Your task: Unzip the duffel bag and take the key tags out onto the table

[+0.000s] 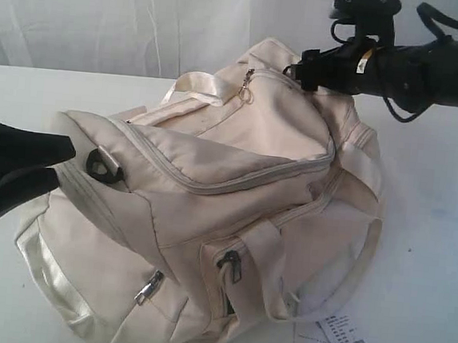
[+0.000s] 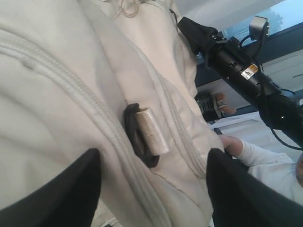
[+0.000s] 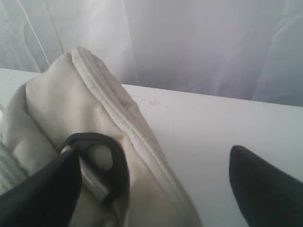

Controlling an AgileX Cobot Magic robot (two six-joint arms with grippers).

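The cream duffel bag (image 1: 209,210) lies on the white table (image 1: 436,238) with its long top zipper (image 1: 236,184) closed. The key tags are hidden. My left gripper (image 1: 65,164) is open at the bag's left end, its black fingers (image 2: 71,189) standing either side of the fabric beside a black D-ring (image 2: 137,137). Over the bag's far right end, my right gripper (image 1: 301,68) is open too. In its wrist view the right gripper (image 3: 154,153) has one finger (image 3: 42,189) next to another black D-ring (image 3: 106,161) and the other finger over bare table.
A white paper barcode tag (image 1: 346,342) lies on the table by the bag's front right corner. Metal zipper pulls (image 1: 148,287) hang on the front pockets. Shiny webbing handles (image 1: 196,84) rest on top. A white curtain (image 1: 146,20) backs the table. A person's hand (image 2: 232,144) shows beyond the bag.
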